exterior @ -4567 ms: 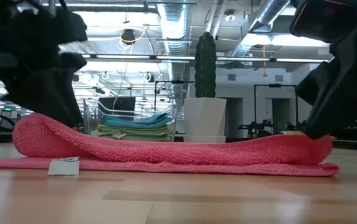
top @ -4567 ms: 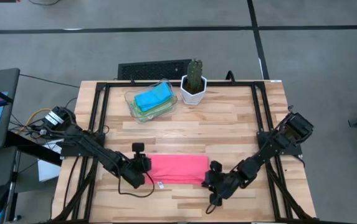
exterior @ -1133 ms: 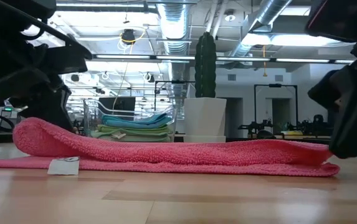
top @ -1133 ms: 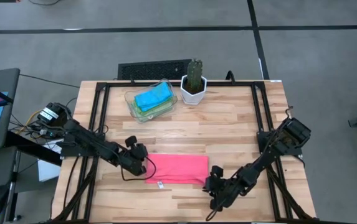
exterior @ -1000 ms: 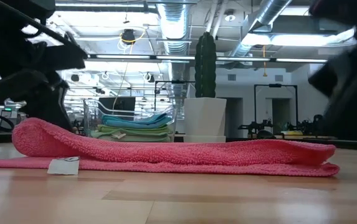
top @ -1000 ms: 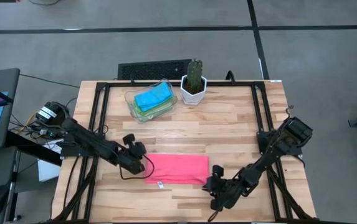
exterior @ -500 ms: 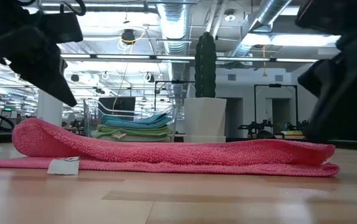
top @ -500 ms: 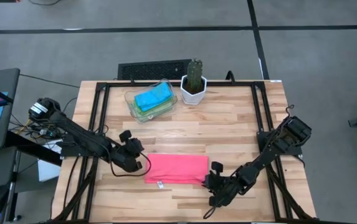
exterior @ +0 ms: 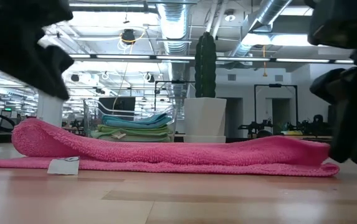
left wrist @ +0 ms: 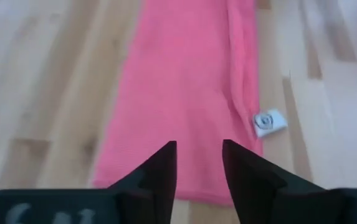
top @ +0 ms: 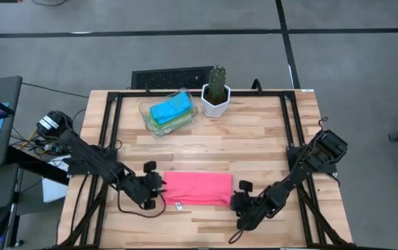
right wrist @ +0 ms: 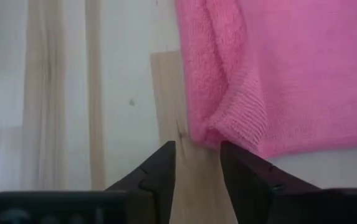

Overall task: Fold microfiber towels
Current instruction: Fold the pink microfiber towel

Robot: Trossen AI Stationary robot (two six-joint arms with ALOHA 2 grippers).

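A hot pink microfiber towel (top: 197, 188) lies folded into a strip on the wooden table, its lower layer flat on the wood, with a white label (left wrist: 269, 122) at its near left corner. My left gripper (top: 160, 189) hovers open above the towel's left end (left wrist: 184, 93), and the cloth shows between its fingers. My right gripper (top: 235, 198) stands open just short of the towel's near right corner (right wrist: 231, 121), low over the table. Neither touches the cloth as far as I can see. In the low view the towel (exterior: 166, 152) bulges at its left end.
A clear plastic tray (top: 169, 112) at the back holds folded cyan and green towels. A white pot with a cactus (top: 215, 94) stands to its right. Black frame rails run along the table's left and right sides. Bare wood lies between the tray and the pink towel.
My left gripper has risen off the pink towel's left end and come toward the table's near edge. The towel has kept its place and shape.
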